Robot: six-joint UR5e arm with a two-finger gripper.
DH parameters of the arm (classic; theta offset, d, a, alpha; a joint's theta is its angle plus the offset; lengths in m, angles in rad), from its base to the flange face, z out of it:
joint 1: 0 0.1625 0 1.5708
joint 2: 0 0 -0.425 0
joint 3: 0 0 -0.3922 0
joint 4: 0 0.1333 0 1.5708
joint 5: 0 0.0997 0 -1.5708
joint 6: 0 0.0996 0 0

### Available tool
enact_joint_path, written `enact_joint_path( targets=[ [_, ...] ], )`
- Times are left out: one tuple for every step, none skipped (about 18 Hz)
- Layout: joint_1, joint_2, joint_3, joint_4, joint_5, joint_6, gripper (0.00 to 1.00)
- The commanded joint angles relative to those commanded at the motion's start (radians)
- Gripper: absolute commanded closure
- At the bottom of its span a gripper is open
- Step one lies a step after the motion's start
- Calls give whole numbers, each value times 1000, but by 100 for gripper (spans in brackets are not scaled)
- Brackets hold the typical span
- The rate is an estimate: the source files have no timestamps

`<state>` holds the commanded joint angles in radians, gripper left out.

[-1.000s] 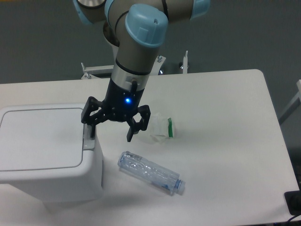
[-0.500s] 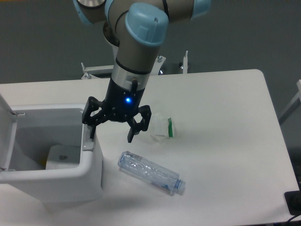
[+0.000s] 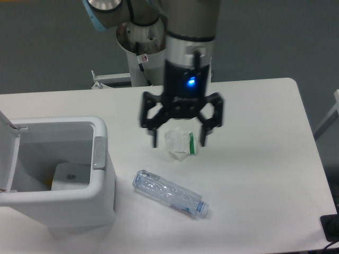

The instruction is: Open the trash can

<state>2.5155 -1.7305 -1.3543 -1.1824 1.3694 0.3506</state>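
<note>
The white boxy trash can stands at the table's left front. Its lid is swung up and back at the left edge, and the inside shows, with a white object at the bottom. The small grey latch sits on the right rim. My gripper is open and empty, hanging above the table to the right of the can, over a crumpled white wrapper.
A crushed clear plastic bottle lies on the table in front of the gripper, right of the can. The wrapper has a green edge. Metal fixtures stand at the table's back edge.
The lid was shut a second ago, with a finger at the latch, then sprang open. The gripper has since moved right, away from the can, to above the wrapper.
</note>
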Motion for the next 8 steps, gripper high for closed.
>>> enact_joint_path(
  targets=[
    [11,9,-8,-26,26,67,0],
    [17,12,-11,-51,43,135,0],
    [26,14,-17,-66,54,184,0],
    [34,14,-22,-68,71,221,0],
    [39,14,-29,-71,92,256,0],
    [43,16,-51,-69,115,301,0],
    [45,19,-60,-62,128,316,0],
    [48,20,-60,-62,135,320,0]
  ],
)
